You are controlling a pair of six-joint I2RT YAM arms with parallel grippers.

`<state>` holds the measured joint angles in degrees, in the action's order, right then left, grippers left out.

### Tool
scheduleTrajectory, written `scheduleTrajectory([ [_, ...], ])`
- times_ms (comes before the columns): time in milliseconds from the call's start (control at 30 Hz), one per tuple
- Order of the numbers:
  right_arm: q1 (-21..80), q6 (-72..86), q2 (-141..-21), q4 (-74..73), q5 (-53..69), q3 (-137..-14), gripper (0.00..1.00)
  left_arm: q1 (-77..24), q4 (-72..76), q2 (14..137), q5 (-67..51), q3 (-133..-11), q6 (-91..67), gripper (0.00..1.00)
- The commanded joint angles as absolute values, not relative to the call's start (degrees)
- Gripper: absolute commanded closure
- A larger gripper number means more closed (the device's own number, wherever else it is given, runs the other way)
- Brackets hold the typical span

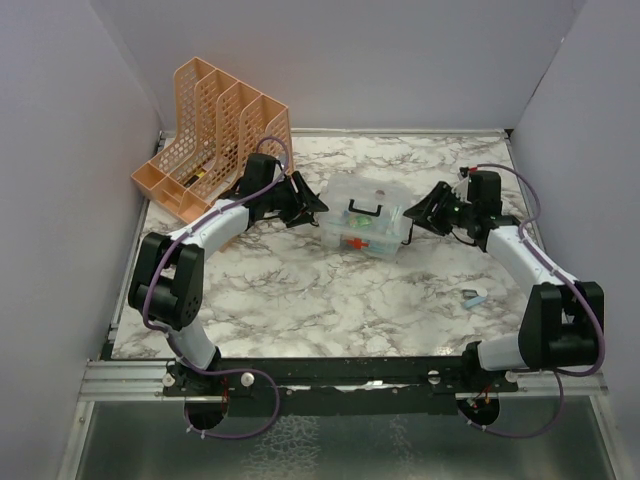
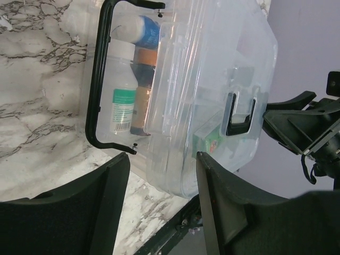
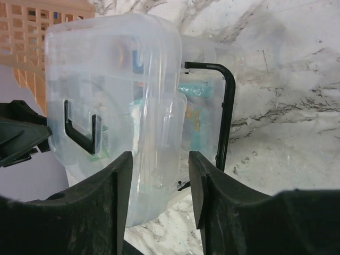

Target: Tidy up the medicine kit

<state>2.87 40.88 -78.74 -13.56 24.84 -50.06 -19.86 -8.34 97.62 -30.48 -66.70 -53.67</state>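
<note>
1. The medicine kit (image 1: 365,222) sits at the centre of the marble table (image 1: 300,290), lid on. A white bottle (image 2: 123,101) and a green box (image 2: 208,142) show through its clear wall.
2. The left gripper (image 1: 316,207) meets the kit's left end and the right gripper (image 1: 412,215) its right end. An orange mesh rack (image 1: 215,130) stands in the upper left.
3. In each wrist view the jaws stand apart, with the kit's end rim in the gap. Whether the fingers (image 3: 119,196) actually press on it cannot be told.
4. A small pale item (image 1: 473,297) lies loose on the table in the lower right.
5. Judged step: taking hold of both ends, probably to free the lid.
6. The next move calls for even pressure from both sides, so that the light box neither slides nor tips.
</note>
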Motion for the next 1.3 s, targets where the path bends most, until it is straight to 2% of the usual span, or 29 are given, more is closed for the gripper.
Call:
scheduleTrajectory([
  [0, 2.5, 36.4, -81.0, -15.2, 29.2, -51.8, 0.58, -19.9, -12.2, 98.2, -25.8, -67.0, -51.3, 0.46],
  [267, 2.5, 34.7, -80.9, -18.0, 28.5, -51.1, 0.65, -20.0, -12.3, 98.1, -28.5, -66.3, -51.1, 0.45],
  [367, 2.6, 33.4, -79.9, -19.8, 28.5, -51.7, 0.63, -20.0, -12.4, 98.0, -30.9, -65.9, -50.5, 0.42],
  [567, 2.6, 30.6, -78.2, -23.3, 29.0, -53.7, 0.53, -20.1, -13.9, 97.5, -32.0, -65.1, -48.0, 0.35],
  [733, 2.6, 30.7, -79.9, -25.4, 25.5, -54.4, 0.54, -20.0, -15.3, 98.0, -30.6, -66.9, -46.7, 0.35],
  [867, 2.6, 32.0, -81.0, -27.3, 21.3, -55.6, 0.55, -20.1, -15.6, 98.2, -30.6, -70.3, -45.6, 0.31],
  [1000, 2.6, 32.7, -80.7, -27.1, 23.2, -57.6, 0.54, -20.1, -17.2, 99.2, -31.2, -74.5, -43.5, 0.26],
  [1167, 2.6, 34.3, -78.5, -24.7, 25.6, -59.5, 0.42, -20.1, -20.3, 100.0, -29.2, -78.9, -39.9, 0.22],
  [1267, 2.6, 35.4, -78.5, -23.7, 26.1, -60.0, 0.29, -20.1, -22.1, 101.2, -28.4, -80.6, -37.7, 0.21],
])
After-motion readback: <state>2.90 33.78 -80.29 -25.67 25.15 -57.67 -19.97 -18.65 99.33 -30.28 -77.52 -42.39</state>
